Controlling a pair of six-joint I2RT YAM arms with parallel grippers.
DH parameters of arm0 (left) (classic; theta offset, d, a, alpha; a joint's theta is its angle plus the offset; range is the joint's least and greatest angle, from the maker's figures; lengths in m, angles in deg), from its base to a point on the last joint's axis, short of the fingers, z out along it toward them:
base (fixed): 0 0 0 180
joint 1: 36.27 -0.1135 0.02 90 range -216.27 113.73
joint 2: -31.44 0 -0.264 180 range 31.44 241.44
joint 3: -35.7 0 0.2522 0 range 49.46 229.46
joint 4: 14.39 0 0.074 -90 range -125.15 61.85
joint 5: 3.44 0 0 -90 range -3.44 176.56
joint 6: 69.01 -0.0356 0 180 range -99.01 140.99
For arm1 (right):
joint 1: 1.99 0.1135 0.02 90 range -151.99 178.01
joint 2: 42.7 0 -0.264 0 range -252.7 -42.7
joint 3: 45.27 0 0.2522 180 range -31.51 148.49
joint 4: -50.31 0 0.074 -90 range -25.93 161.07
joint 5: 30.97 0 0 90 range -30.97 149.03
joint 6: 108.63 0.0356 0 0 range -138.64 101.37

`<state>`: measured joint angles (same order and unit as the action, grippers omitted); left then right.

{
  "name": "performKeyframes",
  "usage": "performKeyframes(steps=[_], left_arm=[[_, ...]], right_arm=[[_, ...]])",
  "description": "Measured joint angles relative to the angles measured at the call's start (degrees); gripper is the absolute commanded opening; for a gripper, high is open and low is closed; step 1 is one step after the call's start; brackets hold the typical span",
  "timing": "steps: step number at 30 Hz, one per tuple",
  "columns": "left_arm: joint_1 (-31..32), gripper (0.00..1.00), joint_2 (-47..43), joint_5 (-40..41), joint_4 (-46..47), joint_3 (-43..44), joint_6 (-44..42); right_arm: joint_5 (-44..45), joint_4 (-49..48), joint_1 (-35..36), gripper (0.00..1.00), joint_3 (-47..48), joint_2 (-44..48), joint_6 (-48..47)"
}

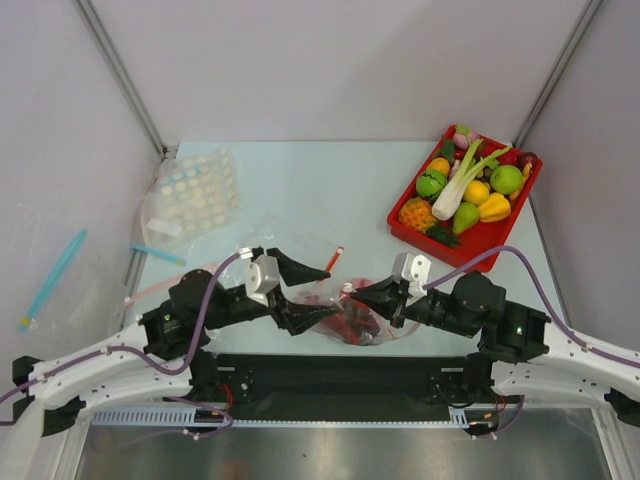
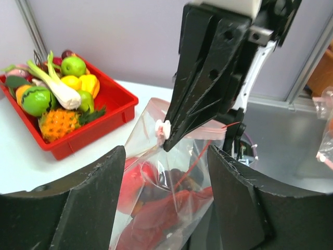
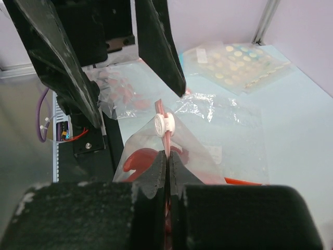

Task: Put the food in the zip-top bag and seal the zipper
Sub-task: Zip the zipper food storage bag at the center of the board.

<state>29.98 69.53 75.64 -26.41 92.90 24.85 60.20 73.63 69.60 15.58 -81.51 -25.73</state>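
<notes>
Crinkly clear plastic zip-top bag [image 2: 148,127], glossy plastic food [image 2: 139,179], scuffed matt left gripper [image 2: 166,152], glossy tray [image 2: 96,136]

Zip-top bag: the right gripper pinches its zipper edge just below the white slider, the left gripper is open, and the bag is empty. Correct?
Not quite: the zip-top bag is not empty. The left wrist view shows red toy food inside it, through the clear plastic. The rest stands: the right gripper pinches the zipper edge just below the white slider, and the left gripper is open.
</notes>
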Motion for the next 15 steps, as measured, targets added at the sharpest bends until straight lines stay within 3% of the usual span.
performKeyframes(steps=[5, 10, 14, 15], left_arm=[[0.0, 0.69, 3.7, -0.2, 0.5, -0.1, -1.0], [0.0, 0.60, 4.3, -0.2, 0.6, -0.2, -1.9], [0.0, 0.37, 4.3, -0.2, 0.7, -0.2, -2.4], [0.0, 0.24, 4.3, -0.1, 0.7, -0.2, -2.6]], right_arm=[[-0.4, -0.2, -0.2, 0.00, -0.2, -0.1, 0.0], [-1.9, -0.3, -0.2, 0.00, -0.2, -0.1, 0.0], [-2.4, -0.4, -0.3, 0.00, -0.4, 0.0, 0.0], [-2.6, -0.4, -0.3, 0.00, -0.4, 0.1, 0.0]])
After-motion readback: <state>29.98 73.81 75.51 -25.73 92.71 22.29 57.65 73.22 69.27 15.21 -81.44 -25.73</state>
